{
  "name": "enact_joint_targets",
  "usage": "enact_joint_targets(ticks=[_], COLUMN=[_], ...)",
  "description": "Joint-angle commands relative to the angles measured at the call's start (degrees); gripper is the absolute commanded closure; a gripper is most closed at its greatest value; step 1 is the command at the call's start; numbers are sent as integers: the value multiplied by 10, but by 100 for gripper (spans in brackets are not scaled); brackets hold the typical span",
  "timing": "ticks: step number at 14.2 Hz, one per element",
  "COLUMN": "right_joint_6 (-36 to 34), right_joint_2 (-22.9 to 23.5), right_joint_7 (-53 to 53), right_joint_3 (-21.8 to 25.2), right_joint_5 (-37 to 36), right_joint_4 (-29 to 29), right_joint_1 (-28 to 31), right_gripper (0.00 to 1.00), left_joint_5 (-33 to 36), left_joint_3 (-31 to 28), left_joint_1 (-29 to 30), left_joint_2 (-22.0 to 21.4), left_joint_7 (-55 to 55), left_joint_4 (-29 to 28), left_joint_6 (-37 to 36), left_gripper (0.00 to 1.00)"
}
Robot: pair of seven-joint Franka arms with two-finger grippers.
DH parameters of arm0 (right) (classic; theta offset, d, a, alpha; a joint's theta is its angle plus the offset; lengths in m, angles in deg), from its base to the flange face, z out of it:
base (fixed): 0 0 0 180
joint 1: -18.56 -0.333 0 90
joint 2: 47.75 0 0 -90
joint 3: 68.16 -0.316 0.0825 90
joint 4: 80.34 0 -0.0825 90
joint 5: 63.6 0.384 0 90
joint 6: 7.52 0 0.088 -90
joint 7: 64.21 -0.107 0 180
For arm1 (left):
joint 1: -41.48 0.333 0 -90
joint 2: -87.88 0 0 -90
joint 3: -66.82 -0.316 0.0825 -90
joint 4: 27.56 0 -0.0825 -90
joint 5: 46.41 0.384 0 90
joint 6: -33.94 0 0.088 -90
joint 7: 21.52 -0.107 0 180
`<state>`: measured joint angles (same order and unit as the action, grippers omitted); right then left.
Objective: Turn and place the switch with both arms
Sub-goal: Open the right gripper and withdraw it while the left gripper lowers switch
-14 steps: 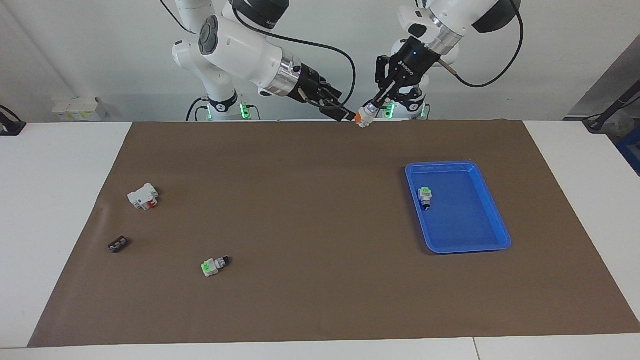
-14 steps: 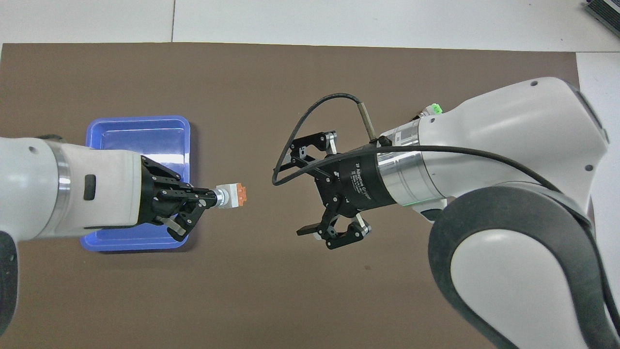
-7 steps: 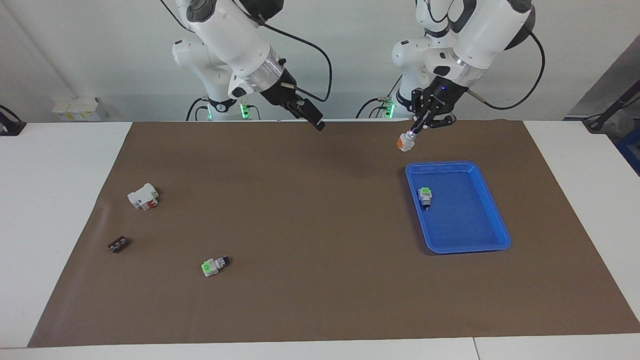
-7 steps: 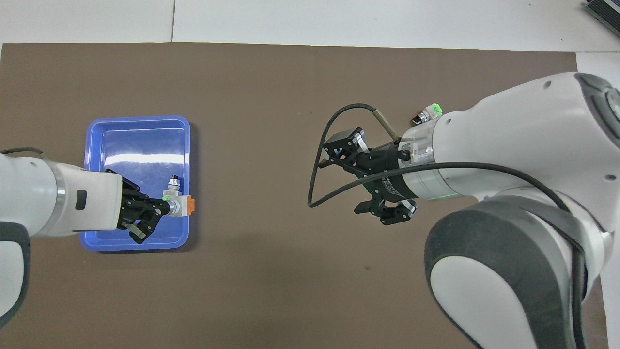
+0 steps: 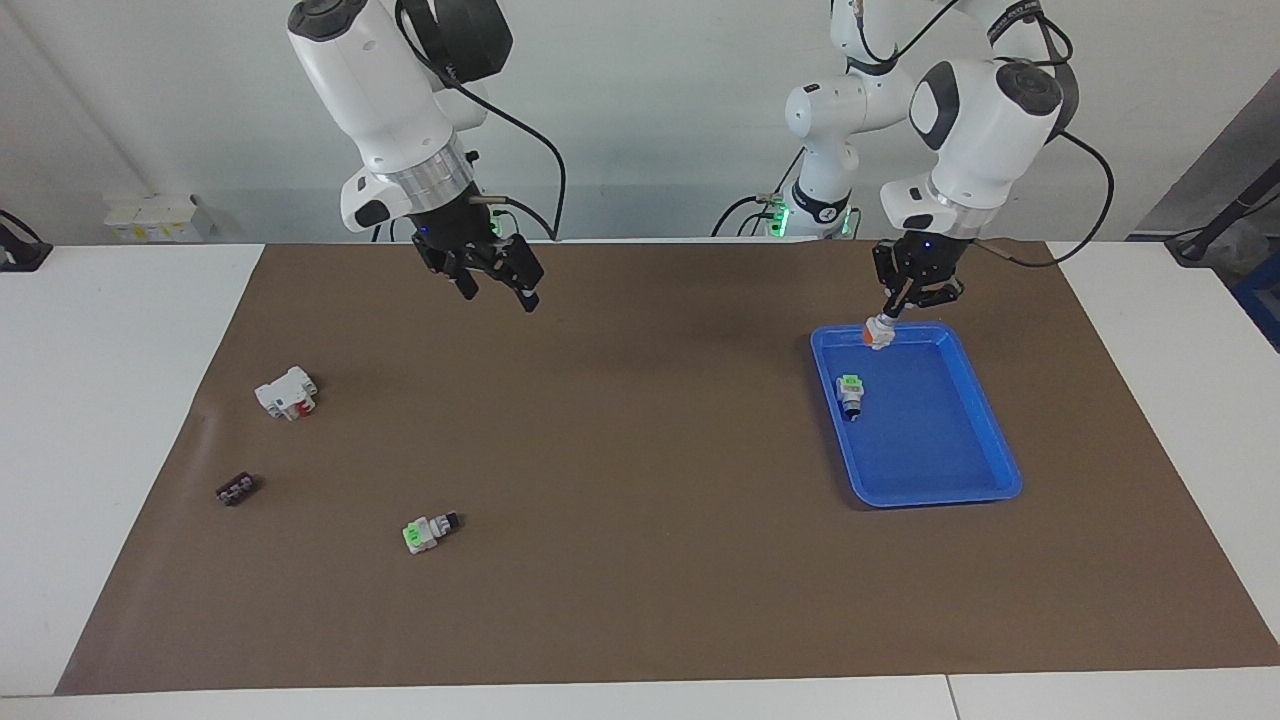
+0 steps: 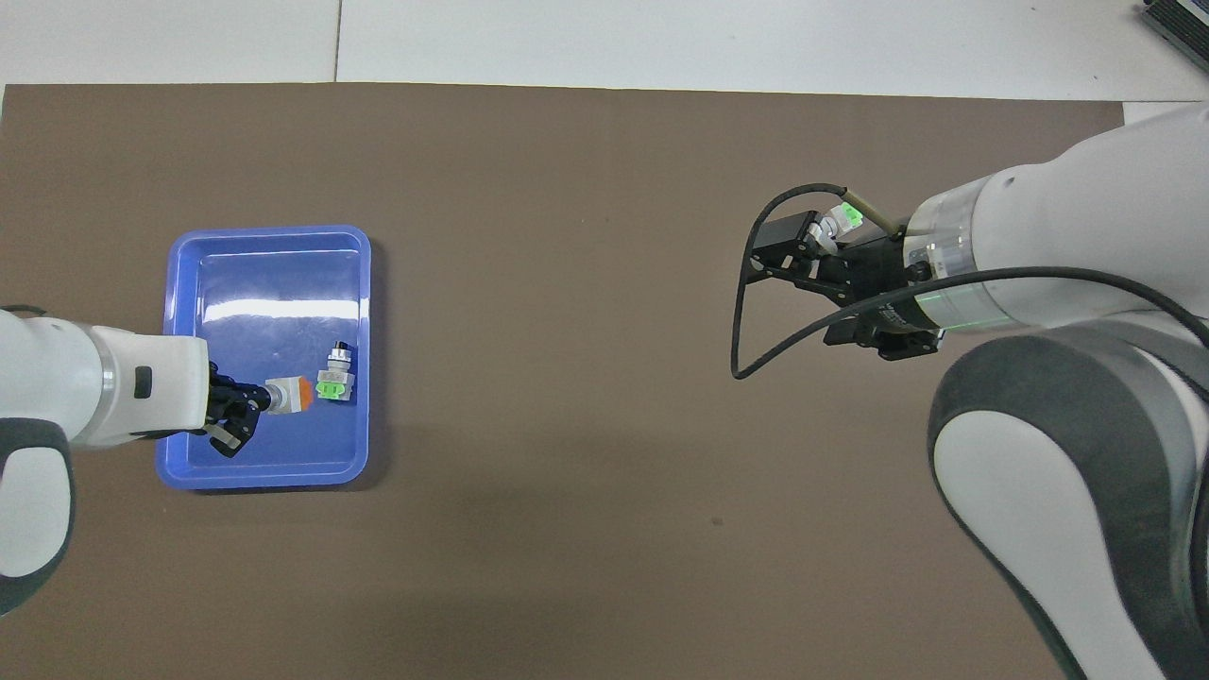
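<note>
Two switches risk colliding: your left gripper (image 5: 887, 322) grips the switch (image 5: 877, 335) over the blue tray (image 5: 985, 420), beside the green-ended switch (image 5: 850, 392); release high and it bounces. Right gripper (image 5: 497, 283) moves open over the mat (image 5: 640, 560)

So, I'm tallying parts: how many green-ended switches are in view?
2. One small white green-ended rotary switch lies in the blue plastic tray; the other lies on the brown mat toward the right arm's end, farther from the robots. None seems hidden.
</note>
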<state>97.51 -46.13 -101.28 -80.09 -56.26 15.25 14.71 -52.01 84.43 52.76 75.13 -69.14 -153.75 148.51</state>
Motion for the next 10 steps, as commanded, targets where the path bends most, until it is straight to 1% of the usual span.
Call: enact_joint_targets(ticks=[1, 3, 4, 5, 6, 8, 10], right_joint_6=[-10, -10, -10, -19, -39, -72, -76], right_joint_2=[-4, -4, -5, -6, -6, -16, -25], right_joint_7=[93, 180, 223, 243, 244, 235, 237], right_joint_3=[25, 51, 63, 69, 72, 70, 70], right_joint_5=[-64, -100, -110, -111, -111, -111, -109], right_joint_4=[1, -3, -5, -7, -17, -16, -12], right_joint_1=[5, 3, 3, 4, 5, 3, 9], right_gripper=[0, 0, 0, 0, 0, 0, 0], left_joint_5=[29, 38, 38, 38, 38, 38, 44], left_joint_3=[4, 4, 4, 4, 4, 4, 4], left_joint_1=[22, 24, 27, 27, 27, 24, 18], left_joint_2=[58, 97, 110, 119, 128, 146, 143], left_joint_7=[-24, -24, -25, -25, -26, -26, -28], left_joint_4=[8, 16, 17, 22, 23, 26, 26], left_joint_6=[21, 33, 46, 46, 50, 44, 22], left_gripper=[100, 100, 100, 100, 100, 100, 100])
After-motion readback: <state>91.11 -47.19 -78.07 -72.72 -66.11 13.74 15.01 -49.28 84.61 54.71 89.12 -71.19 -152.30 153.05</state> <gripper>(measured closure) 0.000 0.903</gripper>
